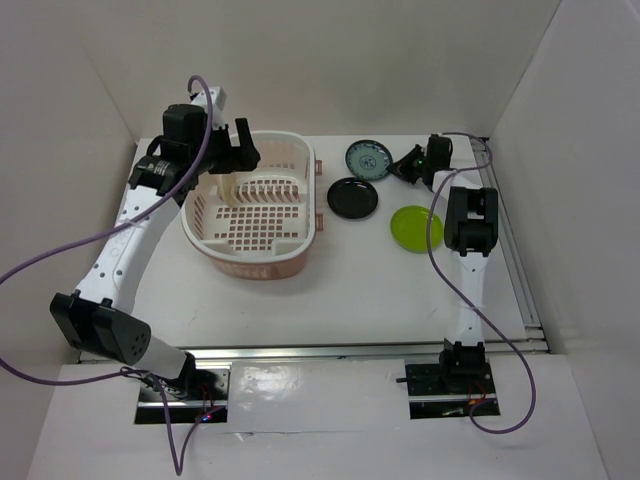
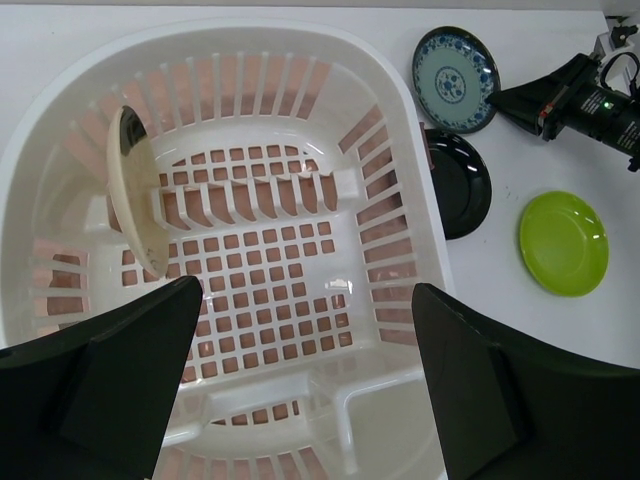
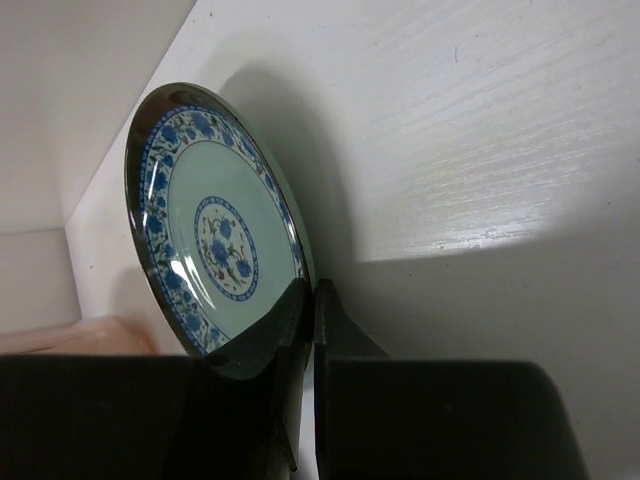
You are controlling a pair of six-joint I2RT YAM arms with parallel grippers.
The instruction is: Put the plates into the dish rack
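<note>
Blue-green patterned round plate (image 1: 368, 158): on the white counter (image 1: 330, 300) to the right of the rack, the farthest of the three plates outside it, patterned face up.
Right hand (image 3: 309, 300): fingers almost together, nipping that plate's right rim between them. Whether the rim is lifted off the counter cannot be told.
Glossy black round plate (image 1: 353, 198): flat on the counter just beside the blue-green one on its near side, close to the rack's right wall. In the left wrist view the wall's rim hides its left edge.
Lime green round plate (image 1: 416, 228): flat, right of the black plate and apart from it, nearest the arm bases of the three.
Large oval white-to-pale-pink plastic dish rack (image 1: 300, 225): left of centre on the counter. Its longer axis appears to run from the near side to the far side.
Row of upright divider prongs (image 2: 262, 195): crosses the rack from left to right, in its far half.
Cream round plate (image 2: 135, 195): inside the rack, standing on edge at the left end of the prong row. It leans a little, with its faces turned toward the rack's left and right sides.
Left hand (image 2: 307, 290): spread wide and holding nothing, hanging over the rack's interior with fingers pointing more sideways than down.
In the way: the rack's slotted right wall (image 2: 400, 200) stands between the three outside plates and the prongs.
</note>
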